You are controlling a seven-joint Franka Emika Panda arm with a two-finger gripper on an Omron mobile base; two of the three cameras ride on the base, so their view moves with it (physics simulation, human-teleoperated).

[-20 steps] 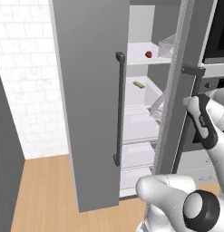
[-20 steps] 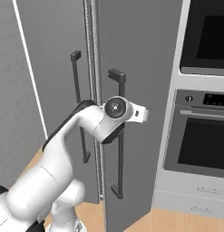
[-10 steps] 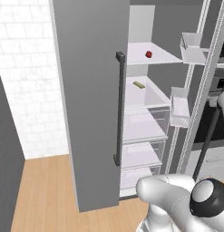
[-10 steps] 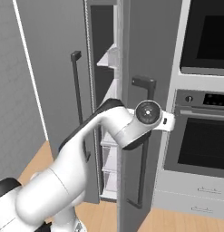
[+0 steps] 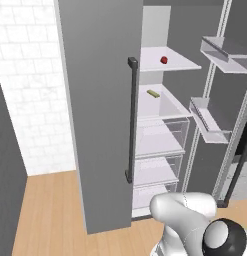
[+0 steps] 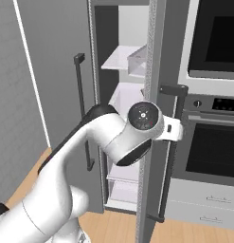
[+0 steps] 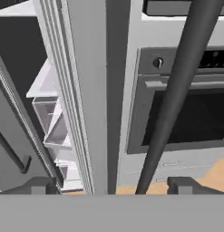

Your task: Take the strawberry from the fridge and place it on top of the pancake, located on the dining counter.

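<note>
The gripper [image 7: 111, 186] is seen spread wide, its two fingertips [image 7: 35, 186] either side of the dark bar handle [image 7: 177, 97] of the fridge's [image 5: 100, 110] open right door, without pinching it. Beyond the gripper's left, the strawberry [image 5: 164, 60] lies on the upper white shelf [image 5: 167, 61], above a yellow-green bar [image 5: 153, 93]. The oven [image 7: 186, 113] is seen behind the handle.

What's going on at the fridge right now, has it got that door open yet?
The fridge right door is swung open, and the gripper sits at that door's dark bar handle with its jaws spread on either side, not clamped. The strawberry lies untouched on the top shelf, a small yellow-green bar on the shelf below.
</note>
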